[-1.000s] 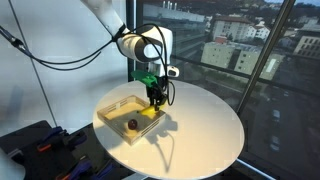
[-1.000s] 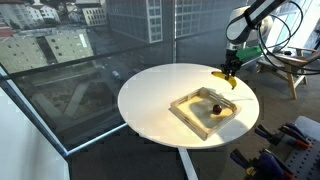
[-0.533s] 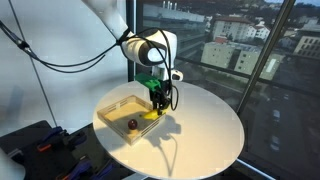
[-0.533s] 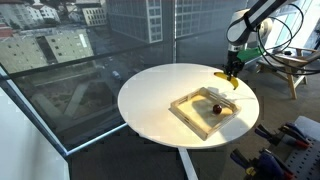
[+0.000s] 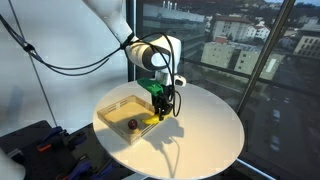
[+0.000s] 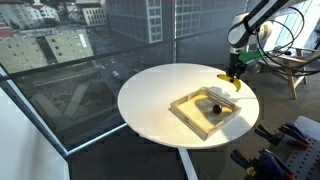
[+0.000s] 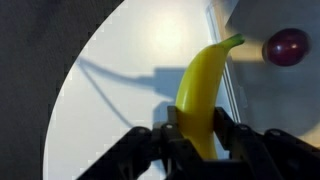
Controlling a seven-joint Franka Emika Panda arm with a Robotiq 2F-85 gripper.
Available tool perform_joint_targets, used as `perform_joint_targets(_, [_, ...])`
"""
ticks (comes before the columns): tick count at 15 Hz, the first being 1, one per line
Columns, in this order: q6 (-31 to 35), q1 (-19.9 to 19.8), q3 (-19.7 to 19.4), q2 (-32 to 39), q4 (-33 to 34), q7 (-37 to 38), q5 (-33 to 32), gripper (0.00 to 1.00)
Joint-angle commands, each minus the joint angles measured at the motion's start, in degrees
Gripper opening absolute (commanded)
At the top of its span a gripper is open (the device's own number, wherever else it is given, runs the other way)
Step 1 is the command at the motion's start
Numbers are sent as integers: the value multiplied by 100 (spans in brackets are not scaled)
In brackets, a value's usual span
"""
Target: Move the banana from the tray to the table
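— What are we failing to make out here?

— In the wrist view the gripper (image 7: 197, 128) is covering the banana (image 7: 203, 85) at its lower end, so we are seeing only the upper part and the greenish tip. The tray (image 7: 226, 75) is running off the right edge there, with only one thin clear wall showing. In an exterior view the banana (image 5: 159, 114) is just a small yellow patch under the gripper (image 5: 160, 104). We are not able to tell whether it is touching the table (image 5: 205, 130) or hanging just above it.

— And what are we counting?

— We are counting one banana, one tray, one table, one small round fruit (image 7: 286, 45), one arm (image 6: 250, 18) and two dark fingers (image 7: 168, 135).

— How is the tool standing?

— The fingers are pressing on both sides of the banana, so the gripper is grasping it.

— Where are we placing the banana?

— We are seeing it in the gripper at the tray's edge, its body over the white table (image 7: 110, 90) and its tip reaching the tray wall. In an exterior view the banana (image 6: 229, 82) is sitting just past the tray (image 6: 186, 103), near the table's (image 6: 150, 100) rim.

— Shapes and surfaces?

— The banana is looking smooth, curved and yellow. The fruit (image 6: 212, 109) is dark reddish and round, and it is lying inside the shallow square tray. The table is round, plain and glossy.
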Motion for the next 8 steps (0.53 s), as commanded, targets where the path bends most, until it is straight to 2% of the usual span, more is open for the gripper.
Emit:
perform_joint_targets(1, [-216, -75, -12, 138, 215, 32, 8, 16])
perform_joint_targets(8, [-55, -131, 7, 357, 225, -1, 42, 16])
